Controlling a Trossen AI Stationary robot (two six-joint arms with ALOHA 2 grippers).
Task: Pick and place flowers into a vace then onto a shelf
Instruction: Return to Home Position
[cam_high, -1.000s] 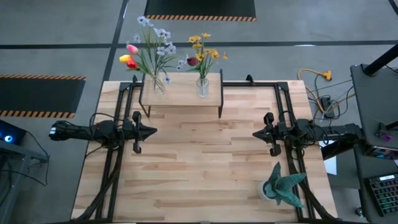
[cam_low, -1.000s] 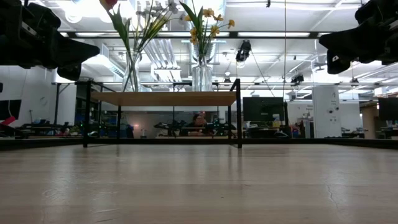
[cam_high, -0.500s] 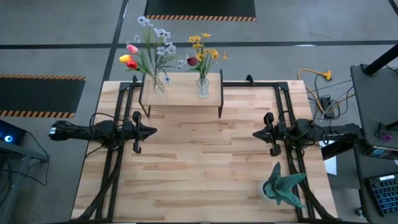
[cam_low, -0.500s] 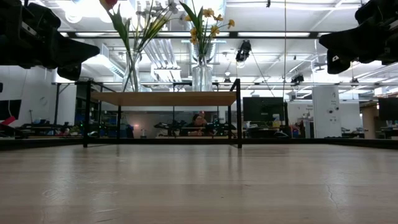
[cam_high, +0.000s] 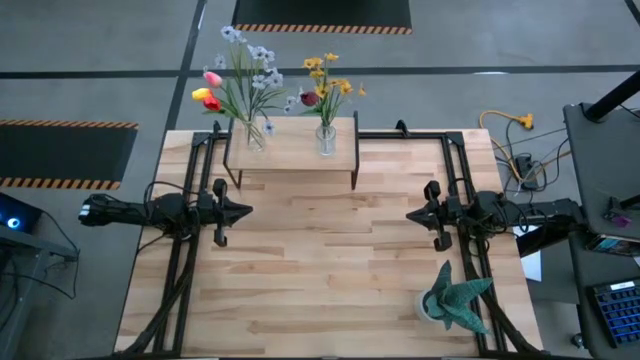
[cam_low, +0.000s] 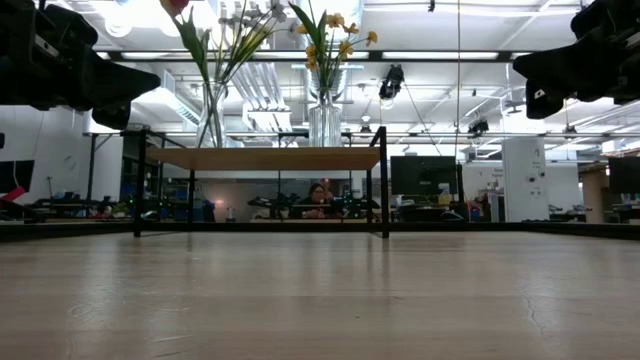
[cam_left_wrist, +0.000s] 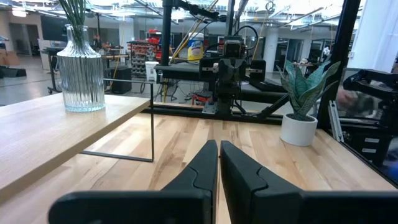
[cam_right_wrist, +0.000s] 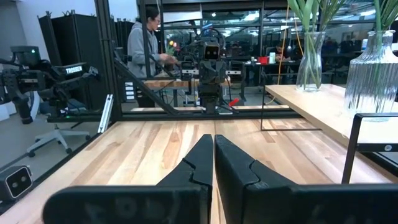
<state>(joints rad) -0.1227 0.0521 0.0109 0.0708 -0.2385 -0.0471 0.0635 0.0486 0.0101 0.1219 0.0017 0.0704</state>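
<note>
At the near edge of the light wooden tabletop (cam_high: 320, 285), on the right, a green spiky-leaved plant in a white pot (cam_high: 452, 298) is stood, clear of both arms. At mid-table the two dark arms are laid level and pointed at each other, well apart. The left gripper (cam_high: 248, 211) is held above the boards w/ its fingers (cam_left_wrist: 202, 165) pressed together, only a hairline slit left btwn them; nothing is gripped or touched. The right gripper (cam_high: 409, 216) is likewise clenched on nothing, its fingers (cam_right_wrist: 198, 162) closed tip to tip over bare wood.

Farther back, at the far edge, the small low shelf w/ light wooden top and thin black legs (cam_high: 292, 150) is placed. Two clear ribbed glass vases are set upright on it, apart from each other. The long green-stemmed artificial flowers are split btwn them. The left vase (cam_high: 256, 138) is filled w/ the tulip bunch (cam_high: 232, 82): red, yellow, pink, plus pale blossoms. The right vase (cam_high: 326, 141) is filled w/ the yellow-bloomed bunch (cam_high: 326, 85), incl. a dark maroon tulip.

Beyond the table, a person (cam_low: 318, 196) is glimpsed under the shelf in the low view.
</note>
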